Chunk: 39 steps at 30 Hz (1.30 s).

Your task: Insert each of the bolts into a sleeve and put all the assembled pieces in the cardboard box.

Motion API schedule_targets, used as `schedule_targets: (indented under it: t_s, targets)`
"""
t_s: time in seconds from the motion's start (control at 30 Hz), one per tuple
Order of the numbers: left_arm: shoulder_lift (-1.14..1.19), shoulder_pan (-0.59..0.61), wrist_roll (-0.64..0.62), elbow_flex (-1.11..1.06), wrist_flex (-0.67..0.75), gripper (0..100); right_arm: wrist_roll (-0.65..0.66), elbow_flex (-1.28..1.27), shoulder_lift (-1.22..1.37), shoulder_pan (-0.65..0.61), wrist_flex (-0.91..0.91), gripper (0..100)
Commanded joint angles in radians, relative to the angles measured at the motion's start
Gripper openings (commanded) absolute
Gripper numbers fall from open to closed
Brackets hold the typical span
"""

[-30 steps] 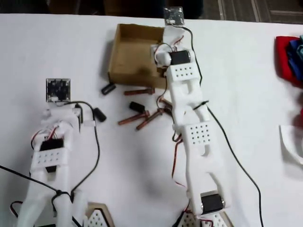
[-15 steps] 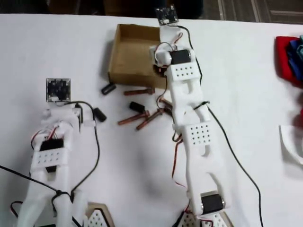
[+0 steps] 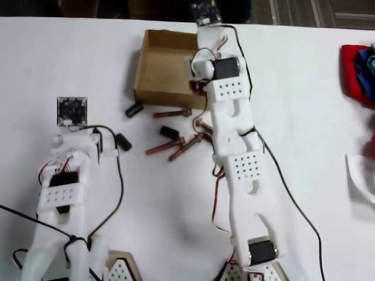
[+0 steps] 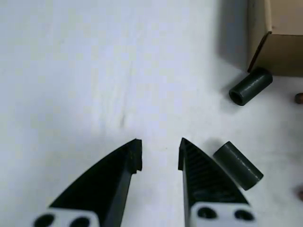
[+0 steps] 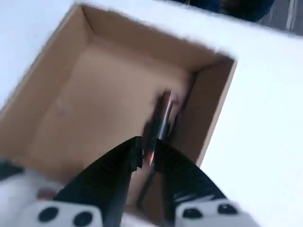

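The cardboard box (image 3: 161, 70) stands at the table's far middle. My right gripper (image 5: 147, 152) hangs over the box (image 5: 94, 109), by its right wall. It is shut on a copper bolt with a dark sleeve (image 5: 160, 118) on it. Loose bolts (image 3: 173, 113) (image 3: 165, 146) (image 3: 184, 147) lie in front of the box among black sleeves (image 3: 134, 109) (image 3: 170, 131) (image 3: 122, 141). My left gripper (image 4: 159, 151) stands open above the bare table. One sleeve (image 4: 238, 165) lies just beside its finger, and another sleeve (image 4: 251, 86) lies by the box corner (image 4: 279, 42).
A red cloth (image 3: 357, 67) and a white object (image 3: 360, 178) lie at the table's right edge. The right arm (image 3: 237, 158) stretches across the middle, over the bolts' right end. Bare white table spreads to the far left.
The right arm's wrist has shifted a little farther back and to the left over the box. The left arm and the loose parts have not moved.
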<state>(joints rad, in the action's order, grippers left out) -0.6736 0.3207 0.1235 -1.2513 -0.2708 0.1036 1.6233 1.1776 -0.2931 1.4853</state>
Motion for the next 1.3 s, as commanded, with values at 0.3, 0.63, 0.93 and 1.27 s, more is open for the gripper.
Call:
schedule_targets:
  t_s: [0.3,0.63,0.93,1.27]
  targets:
    - [-0.009,0.006,-0.002,0.002,0.018,15,0.011,-0.198,-0.240,-0.044,0.289,14.9]
    - [-0.011,0.006,-0.002,0.002,0.018,15,0.130,-1.243,-0.774,-0.048,0.211,14.9]
    - [-0.011,0.006,-0.002,0.002,0.018,15,0.393,-1.499,-0.806,-0.056,-0.090,14.9]
    - [-0.011,0.008,-0.002,0.002,0.018,15,0.477,-1.513,-0.654,-0.054,-0.203,14.8]
